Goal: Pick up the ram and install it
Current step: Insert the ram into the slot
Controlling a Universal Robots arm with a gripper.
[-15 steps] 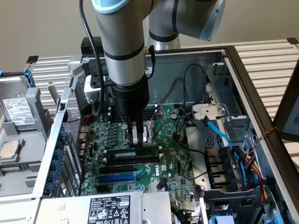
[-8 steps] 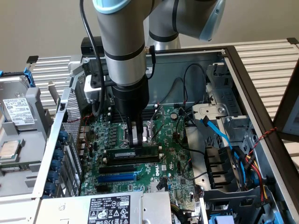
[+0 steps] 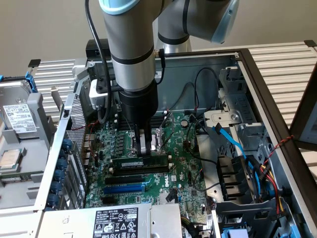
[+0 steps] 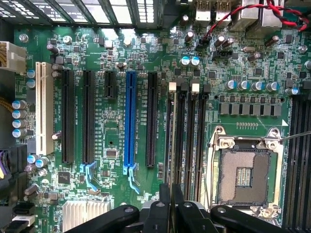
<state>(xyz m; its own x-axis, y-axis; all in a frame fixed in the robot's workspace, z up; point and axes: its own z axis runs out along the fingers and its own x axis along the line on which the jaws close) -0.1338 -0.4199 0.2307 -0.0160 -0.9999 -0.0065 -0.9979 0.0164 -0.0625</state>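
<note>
Watching the gripper point(image 3: 146, 148), jaws clamped on the ram point(image 3: 141, 162) at the memory slots point(image 4: 200, 141) beside the CPU socket point(image 4: 244, 177); I judge any tilt or notch offset could jam it against the end clips point(image 4: 195, 88).

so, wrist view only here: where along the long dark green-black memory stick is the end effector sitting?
Observer: The end effector grips the long dark green-black memory stick with the white label strip near the middle of its length.
Operator: stick level?
Observer: It runs parallel to the long black slot beside it.
Operator: cables close?
Observer: A light blue flat cable lies off to the exterior view's right, apart from the end effector.
</note>
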